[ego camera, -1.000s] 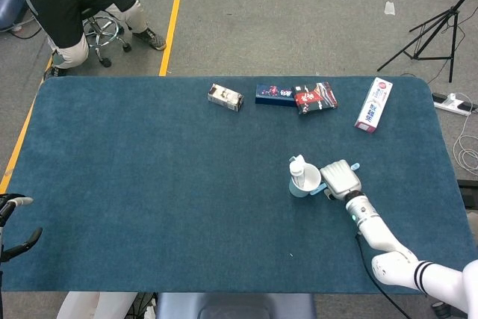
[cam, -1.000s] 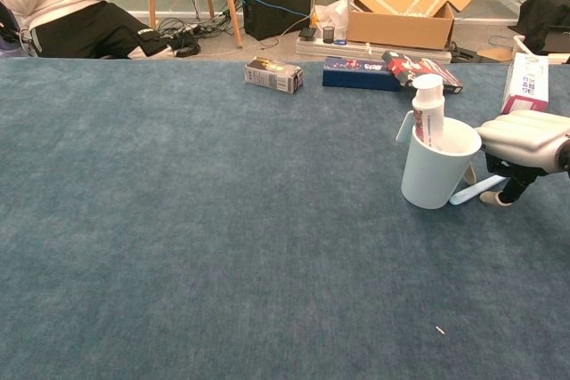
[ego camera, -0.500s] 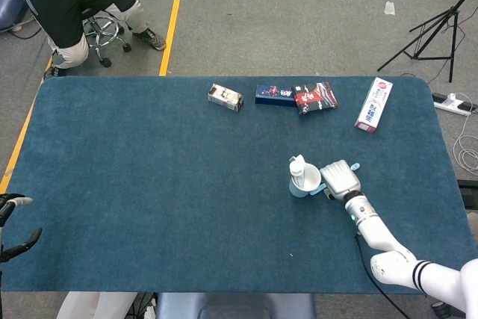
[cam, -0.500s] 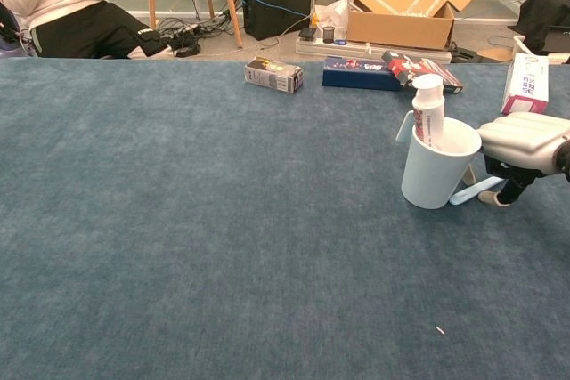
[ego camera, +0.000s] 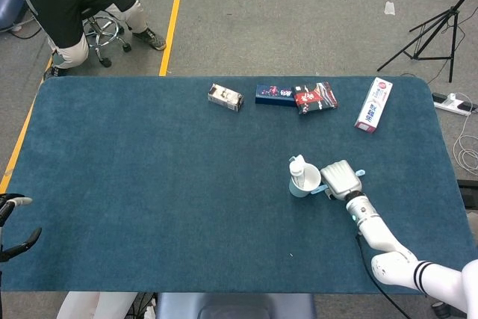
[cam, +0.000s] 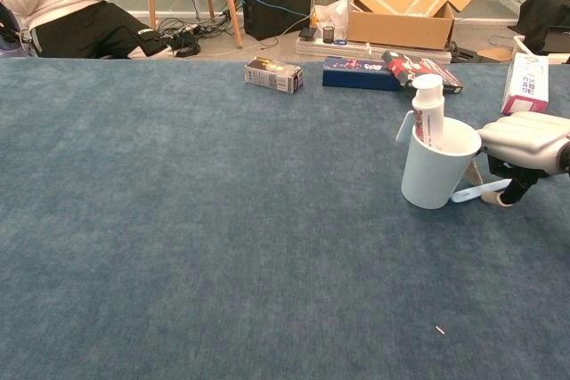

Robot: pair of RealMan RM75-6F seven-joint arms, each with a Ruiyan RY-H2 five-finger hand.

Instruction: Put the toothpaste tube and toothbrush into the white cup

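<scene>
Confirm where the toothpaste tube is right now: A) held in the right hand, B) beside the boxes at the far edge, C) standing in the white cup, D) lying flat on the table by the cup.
C: the toothpaste tube stands upright in the white cup, its cap sticking out above the rim.

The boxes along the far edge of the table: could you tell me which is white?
The long toothpaste box at the far right; the others are grey, dark blue, and red and black.

Toothpaste tube (ego camera: pixel 298 166) in white cup (ego camera: pixel 304 181), right hand (ego camera: pixel 341 180) beside
</scene>
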